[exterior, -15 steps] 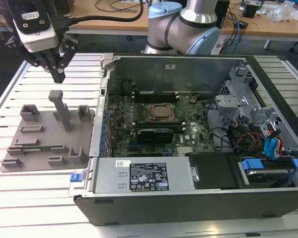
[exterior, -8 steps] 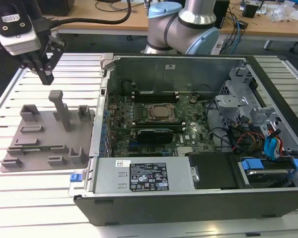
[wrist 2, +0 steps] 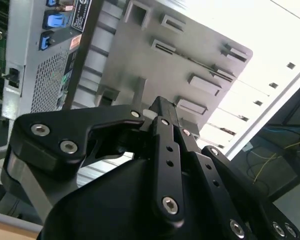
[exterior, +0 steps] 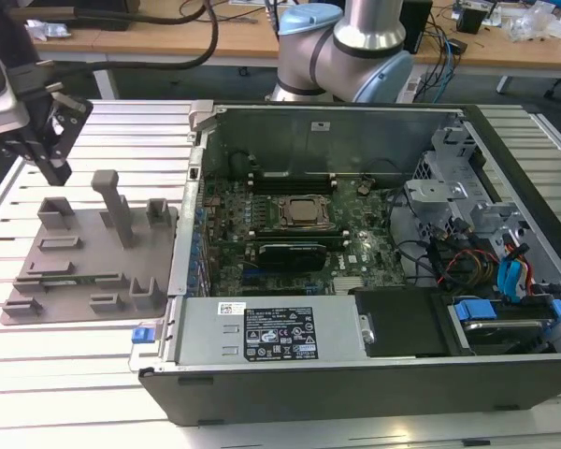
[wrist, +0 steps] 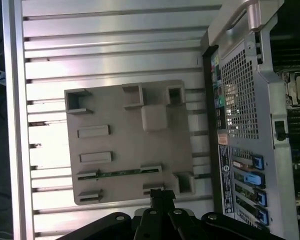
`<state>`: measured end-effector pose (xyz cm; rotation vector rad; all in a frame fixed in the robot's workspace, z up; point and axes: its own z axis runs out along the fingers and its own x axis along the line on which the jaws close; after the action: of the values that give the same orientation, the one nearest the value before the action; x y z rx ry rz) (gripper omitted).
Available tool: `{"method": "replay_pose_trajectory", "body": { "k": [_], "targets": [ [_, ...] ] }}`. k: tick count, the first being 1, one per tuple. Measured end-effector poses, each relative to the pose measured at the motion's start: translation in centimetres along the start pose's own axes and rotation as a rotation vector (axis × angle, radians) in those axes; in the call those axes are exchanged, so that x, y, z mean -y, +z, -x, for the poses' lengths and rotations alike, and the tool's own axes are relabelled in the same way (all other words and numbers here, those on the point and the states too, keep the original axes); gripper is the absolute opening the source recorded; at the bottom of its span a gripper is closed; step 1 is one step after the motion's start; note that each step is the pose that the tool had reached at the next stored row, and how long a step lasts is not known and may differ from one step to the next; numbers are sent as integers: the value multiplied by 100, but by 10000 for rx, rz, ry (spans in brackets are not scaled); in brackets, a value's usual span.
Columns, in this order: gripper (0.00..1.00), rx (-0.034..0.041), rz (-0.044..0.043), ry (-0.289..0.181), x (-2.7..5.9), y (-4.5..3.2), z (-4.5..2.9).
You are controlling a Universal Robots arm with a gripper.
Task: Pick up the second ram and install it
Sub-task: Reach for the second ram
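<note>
While my tool (wrist: 162, 194) hovers empty with its tips pressed together, the second ram (wrist: 121, 171), a long narrow green circuit-board stick, lies close below it in a grey plastic fixture tray (wrist: 125, 142), not yet picked up.

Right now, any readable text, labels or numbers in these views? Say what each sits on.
No text is legible.
Black-and-white printed label on the grey metal power-supply cover: too small to read.
Small white sticker on that cover: too small.
White sticker on the silver inner wall: blurred.
Coloured stickers on the perforated rear panel, first wrist view: blurred.
Grey plastic fixture tray: no print.
</note>
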<state>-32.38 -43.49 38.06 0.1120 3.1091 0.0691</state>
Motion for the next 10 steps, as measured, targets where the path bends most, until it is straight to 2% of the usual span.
{"method": "replay_pose_trajectory", "body": {
  "k": [4, 10],
  "targets": [
    [10, -12, 7, -261, 13, 51, -142],
    [10, -13, 8, -274, 14, 53, -161]
  ]
}}
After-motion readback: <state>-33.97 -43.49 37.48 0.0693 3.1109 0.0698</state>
